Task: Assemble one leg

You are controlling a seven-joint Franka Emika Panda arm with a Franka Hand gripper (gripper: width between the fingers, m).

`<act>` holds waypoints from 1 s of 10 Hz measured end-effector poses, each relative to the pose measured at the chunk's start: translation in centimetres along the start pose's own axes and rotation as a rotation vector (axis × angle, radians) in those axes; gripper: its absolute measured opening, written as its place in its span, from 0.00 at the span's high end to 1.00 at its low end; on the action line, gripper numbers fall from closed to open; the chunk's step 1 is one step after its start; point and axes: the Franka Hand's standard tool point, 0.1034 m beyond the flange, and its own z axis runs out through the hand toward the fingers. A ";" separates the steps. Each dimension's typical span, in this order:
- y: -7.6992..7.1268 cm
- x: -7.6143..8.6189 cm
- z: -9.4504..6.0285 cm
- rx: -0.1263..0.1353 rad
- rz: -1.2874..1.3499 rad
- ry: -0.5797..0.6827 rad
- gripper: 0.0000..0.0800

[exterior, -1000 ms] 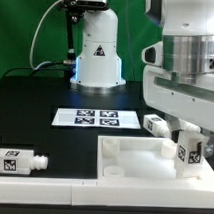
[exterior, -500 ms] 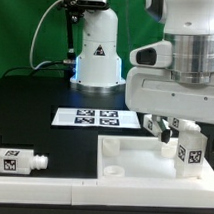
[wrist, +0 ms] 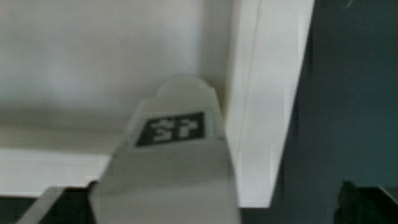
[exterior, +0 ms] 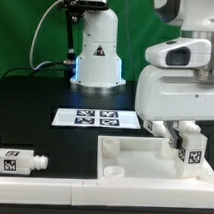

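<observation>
My gripper (exterior: 187, 134) is open around a white leg (exterior: 193, 154) with a black-and-white tag. The leg stands upright over the right part of the large white square panel (exterior: 133, 154). In the wrist view the leg (wrist: 169, 160) runs out from between the dark fingers (wrist: 59, 206) and shows its tag against the panel (wrist: 107, 60). A second leg (exterior: 16, 160) lies on its side at the exterior view's left. A third leg (exterior: 152, 126) lies behind the panel, partly hidden by my hand.
The marker board (exterior: 93, 119) lies flat on the black table behind the panel. The robot's white base (exterior: 97, 57) stands at the back with cables. A white ledge (exterior: 52, 183) runs along the front edge.
My hand has shifted a little toward the exterior view's right and let go of the leg. The leg stays over the panel's right part.
</observation>
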 end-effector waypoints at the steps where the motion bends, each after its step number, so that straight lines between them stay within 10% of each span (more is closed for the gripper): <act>1: 0.0 0.0 0.0 0.000 0.019 0.003 0.19; 2: 0.0 0.0 0.0 0.001 0.062 0.003 0.19; 5: 1.0 0.2 -0.1 -0.008 0.289 0.007 0.62; 10: 2.2 -0.1 0.1 -0.009 0.785 0.014 0.62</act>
